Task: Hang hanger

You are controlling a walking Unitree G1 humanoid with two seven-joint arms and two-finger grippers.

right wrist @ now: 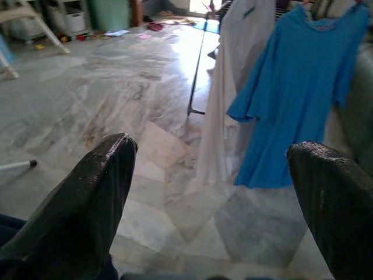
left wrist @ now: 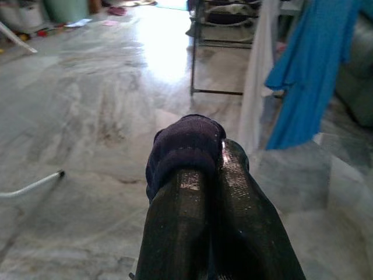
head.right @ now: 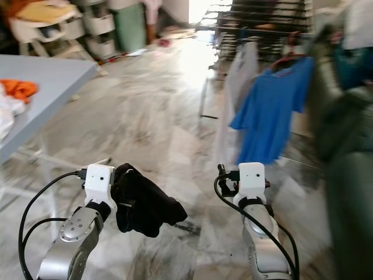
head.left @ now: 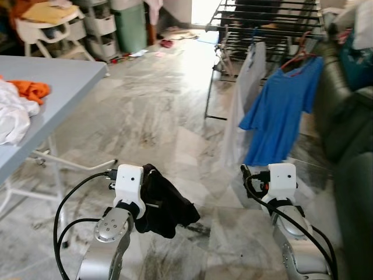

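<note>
While the left gripper (left wrist: 213,175) jaws pinch a dark garment (head.left: 166,204), the right gripper (right wrist: 210,192) jaws gape wide, empty. Drying rack (head.left: 268,23) stands far right, well apart. Risk: limp cloth slipping free mid-walk.

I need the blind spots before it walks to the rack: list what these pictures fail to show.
- Hanger inside the dark garment: left gripper is shut on cloth; head views show folds hiding any hook.
- Drying rack top: cut by the upper edge.
- Blue shirt and its hanger: blurred in the right eye view.
- Right gripper: open, holding nothing.
</note>
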